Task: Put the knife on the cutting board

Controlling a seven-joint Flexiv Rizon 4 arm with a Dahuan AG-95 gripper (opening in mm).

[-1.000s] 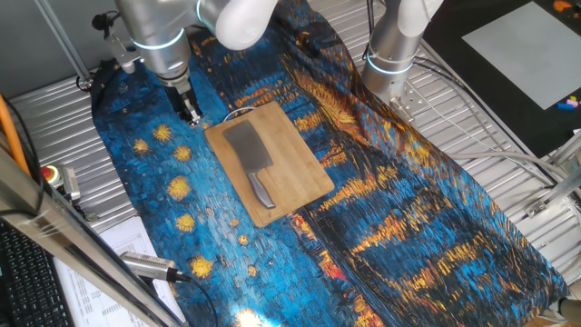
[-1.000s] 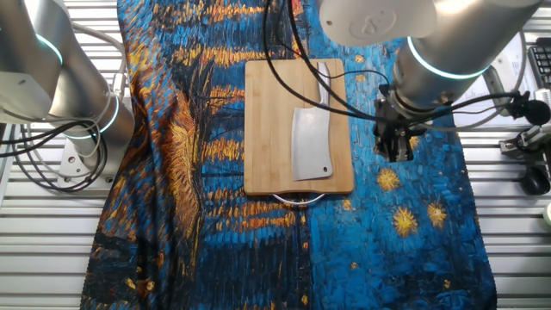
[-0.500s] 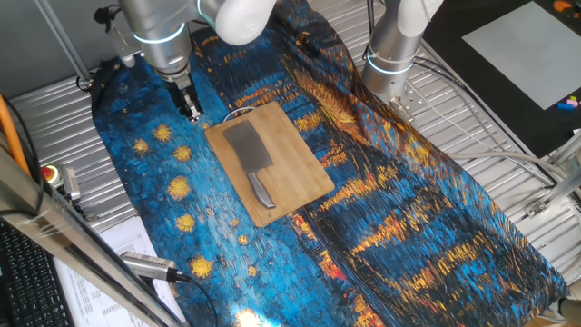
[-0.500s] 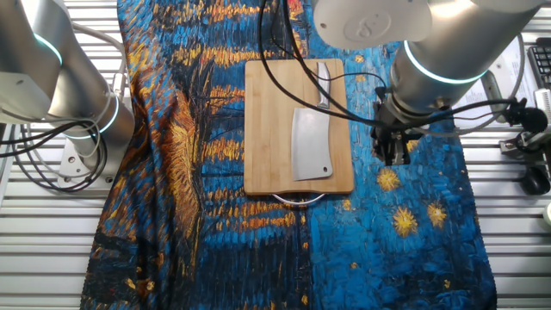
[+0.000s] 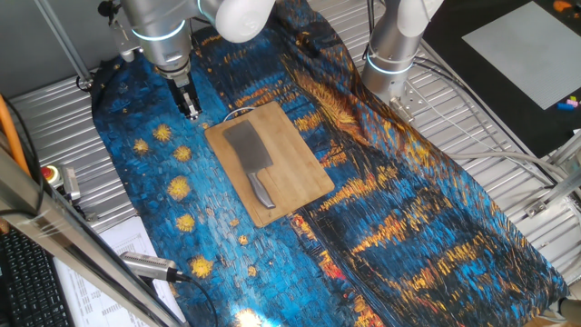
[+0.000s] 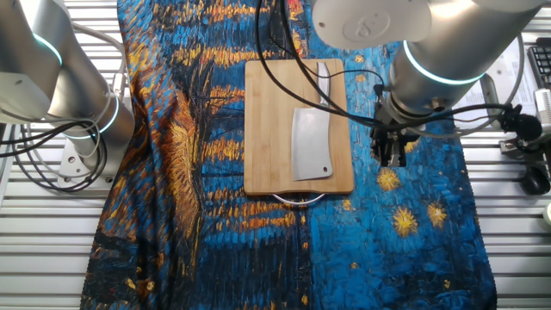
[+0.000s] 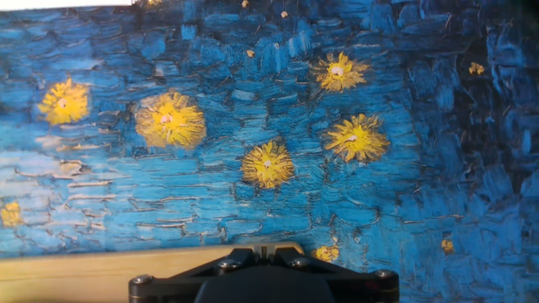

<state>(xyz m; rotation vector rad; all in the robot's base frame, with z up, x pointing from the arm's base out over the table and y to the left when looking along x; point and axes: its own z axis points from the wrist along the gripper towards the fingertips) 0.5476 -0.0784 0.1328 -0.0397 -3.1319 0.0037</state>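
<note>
The knife (image 5: 247, 155), a cleaver with a broad grey blade and a short silvery handle, lies flat on the cutting board (image 5: 295, 163), a light-brown bamboo board with a wire loop at one end. Both also show in the other fixed view, the knife (image 6: 310, 138) on the board (image 6: 267, 129). My gripper (image 5: 191, 111) hangs above the cloth beside the board's loop end, apart from the knife. In the other fixed view the gripper (image 6: 393, 157) is to the right of the board. Its fingers are together and hold nothing. In the hand view a strip of the board (image 7: 101, 276) shows at the bottom.
A blue and orange painted cloth (image 5: 182, 191) covers the table. A second robot arm's base (image 5: 390, 54) stands at the back right. A keyboard (image 5: 23, 282) and papers (image 5: 127, 245) lie at the front left. Metal slats (image 5: 472, 118) lie to the right.
My gripper has turned slightly but barely moved. The knife and board have not moved.
</note>
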